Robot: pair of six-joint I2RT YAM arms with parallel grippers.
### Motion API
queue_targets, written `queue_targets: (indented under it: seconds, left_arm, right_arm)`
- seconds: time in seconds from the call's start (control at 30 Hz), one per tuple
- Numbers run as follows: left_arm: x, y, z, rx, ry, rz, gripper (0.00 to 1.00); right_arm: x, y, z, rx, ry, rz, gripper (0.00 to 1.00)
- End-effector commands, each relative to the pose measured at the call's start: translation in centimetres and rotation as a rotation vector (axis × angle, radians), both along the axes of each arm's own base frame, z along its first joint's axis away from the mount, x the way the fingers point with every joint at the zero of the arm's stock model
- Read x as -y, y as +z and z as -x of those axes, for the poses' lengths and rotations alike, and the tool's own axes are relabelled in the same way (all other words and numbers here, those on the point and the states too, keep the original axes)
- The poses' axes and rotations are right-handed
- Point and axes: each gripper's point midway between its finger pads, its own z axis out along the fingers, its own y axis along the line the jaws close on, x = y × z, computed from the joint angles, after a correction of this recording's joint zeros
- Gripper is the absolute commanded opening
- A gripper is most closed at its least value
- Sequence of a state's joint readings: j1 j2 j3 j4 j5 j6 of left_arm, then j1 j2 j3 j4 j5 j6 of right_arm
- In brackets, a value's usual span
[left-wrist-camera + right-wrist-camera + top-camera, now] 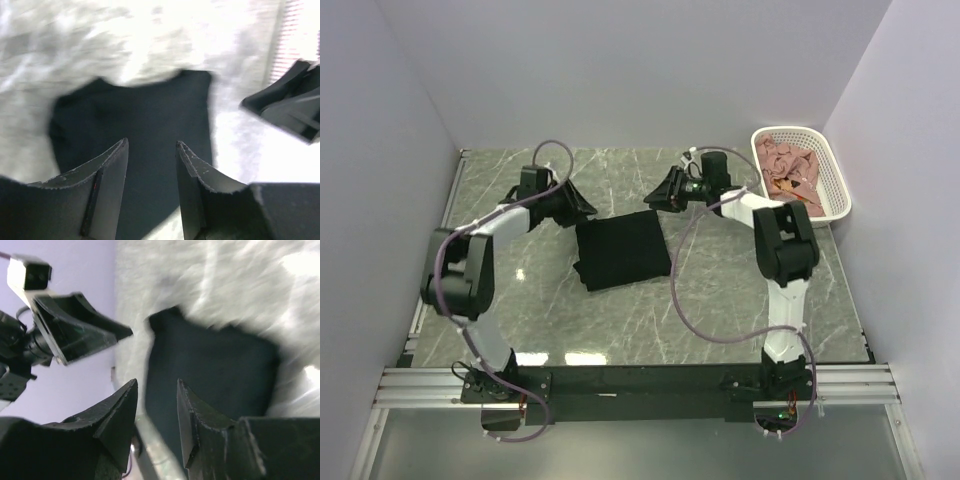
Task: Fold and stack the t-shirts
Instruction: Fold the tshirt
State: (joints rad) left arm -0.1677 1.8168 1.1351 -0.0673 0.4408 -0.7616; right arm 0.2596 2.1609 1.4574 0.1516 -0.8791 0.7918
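Lying mid-table, black t-shirt (pixel 621 252) is folded near-square, slightly skewed. Both arms hover just past its far edge: left gripper (pixel 587 208) by far-left corner, right gripper (pixel 650 199) by far-right, abt equally near. Each has fingers parted, nothing held. Pink t-shirts (pixel 788 168) sit in basket (pixel 837 180), far right.

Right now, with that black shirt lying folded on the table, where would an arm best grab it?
Probably its far edge, at the two corners. The black t-shirt lies flat as a folded rectangle, so only an edge offers something to pinch. The left gripper and right gripper hover open by those corners, so each could come down from the far side.
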Motion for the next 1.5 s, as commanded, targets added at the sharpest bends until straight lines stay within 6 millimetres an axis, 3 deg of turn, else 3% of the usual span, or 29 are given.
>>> queue_targets:
  seconds: [0.0, 0.03, 0.07, 0.13, 0.17, 0.23, 0.3, 0.33, 0.4, 0.43, 0.5, 0.53, 0.67, 0.7, 0.8, 0.9, 1.03, 1.1, 1.33, 1.47]
  left_arm:
    - [1.4, 7.6, 1.0, 0.159, -0.026, 0.032, 0.48]
    - [1.8, 9.0, 1.8, 0.187, -0.03, 0.039, 0.48]
    - [3.1, 8.4, 3.4, 0.162, -0.053, 0.047, 0.48]
    - [4.3, 9.2, 5.2, 0.181, -0.083, 0.078, 0.47]
    - [5.2, 7.5, 7.1, 0.129, -0.098, 0.093, 0.45]
    - [5.4, 5.3, 9.3, 0.087, -0.107, 0.092, 0.41]
    - [5.9, 3.9, 10.6, 0.066, -0.11, 0.097, 0.37]
    - [5.6, 1.6, 12.0, 0.014, -0.112, 0.095, 0.36]
    - [5.8, 0.3, 12.7, 0.0, -0.113, 0.132, 0.32]
    - [5.5, -2.0, 13.9, -0.057, -0.11, 0.13, 0.3]
    - [5.2, -4.3, 14.6, -0.12, -0.088, 0.127, 0.27]
    - [4.7, -5.8, 15.5, -0.164, -0.069, 0.122, 0.26]
    - [3.0, -8.4, 17.0, -0.235, -0.016, 0.132, 0.25]
    - [2.6, -8.5, 17.2, -0.244, -0.007, 0.129, 0.25]
    - [1.3, -8.7, 17.8, -0.251, 0.01, 0.093, 0.25]
    - [0.9, -7.9, 17.7, -0.221, 0.009, 0.063, 0.25]
    - [0.8, -6.6, 17.2, -0.187, 0.006, 0.051, 0.26]
    - [0.7, -6.3, 17.0, -0.176, 0.009, 0.042, 0.26]
    - [0.2, -7.8, 18.0, -0.216, 0.009, 0.019, 0.26]
    - [-0.3, -7.6, 18.0, -0.204, 0.012, 0.003, 0.26]
  right_arm:
    - [-0.8, 7.3, 3.0, 0.137, 0.029, -0.065, 0.44]
    - [-1.1, 7.8, 3.8, 0.153, 0.036, -0.079, 0.43]
    - [-1.6, 8.0, 5.9, 0.13, 0.054, -0.095, 0.42]
    - [-2.5, 8.6, 7.8, 0.146, 0.079, -0.125, 0.38]
    - [-3.2, 8.1, 9.6, 0.115, 0.097, -0.131, 0.38]
    - [-4.1, 7.1, 11.0, 0.099, 0.119, -0.126, 0.36]
    - [-5.3, 5.4, 12.6, 0.068, 0.149, -0.118, 0.34]
    - [-5.7, 4.0, 13.0, 0.041, 0.156, -0.114, 0.33]
    - [-6.4, 2.0, 13.8, 0.001, 0.17, -0.115, 0.33]
    - [-6.6, -0.1, 13.9, -0.041, 0.171, -0.102, 0.3]
    - [-6.6, -2.1, 14.4, -0.089, 0.17, -0.118, 0.27]
    - [-6.3, -4.5, 14.9, -0.144, 0.165, -0.105, 0.27]
    - [-5.3, -8.3, 15.5, -0.2, 0.15, -0.041, 0.25]
    - [-4.9, -8.9, 15.8, -0.225, 0.147, -0.019, 0.25]
    - [-3.8, -7.5, 15.8, -0.192, 0.14, -0.024, 0.25]
    - [-2.7, -3.8, 15.1, -0.11, 0.125, -0.035, 0.25]
    - [-2.0, -1.7, 15.1, -0.033, 0.151, -0.029, 0.25]
    - [-1.8, -2.2, 15.6, -0.037, 0.173, -0.024, 0.25]
    - [0.7, -8.8, 17.2, -0.167, 0.115, -0.065, 0.23]
    - [1.5, -9.7, 17.3, -0.152, 0.112, -0.015, 0.22]
